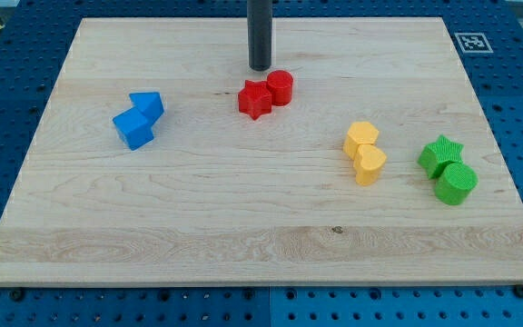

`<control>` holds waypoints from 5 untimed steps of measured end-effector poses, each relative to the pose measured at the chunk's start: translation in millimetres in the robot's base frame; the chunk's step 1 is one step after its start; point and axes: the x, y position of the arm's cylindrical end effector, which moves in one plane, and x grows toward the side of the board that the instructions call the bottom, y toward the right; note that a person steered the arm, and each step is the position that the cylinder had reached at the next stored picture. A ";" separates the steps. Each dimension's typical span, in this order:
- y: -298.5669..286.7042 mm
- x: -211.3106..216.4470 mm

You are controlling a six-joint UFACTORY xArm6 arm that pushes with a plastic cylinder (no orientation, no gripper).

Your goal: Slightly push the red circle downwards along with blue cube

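Observation:
The red circle stands near the top middle of the wooden board, touching a red star on its left. My tip is just above the red star and up-left of the red circle, a small gap away. The blue cube sits far to the view's left, touching a second blue block above it.
Two yellow blocks, a hexagon and a heart, sit right of centre. A green star and a green cylinder sit near the right edge. The board lies on a blue pegboard table; a marker tag is top right.

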 end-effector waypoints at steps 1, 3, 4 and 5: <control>5.5 12.6; 22.5 20.4; 22.5 20.6; 23.3 29.7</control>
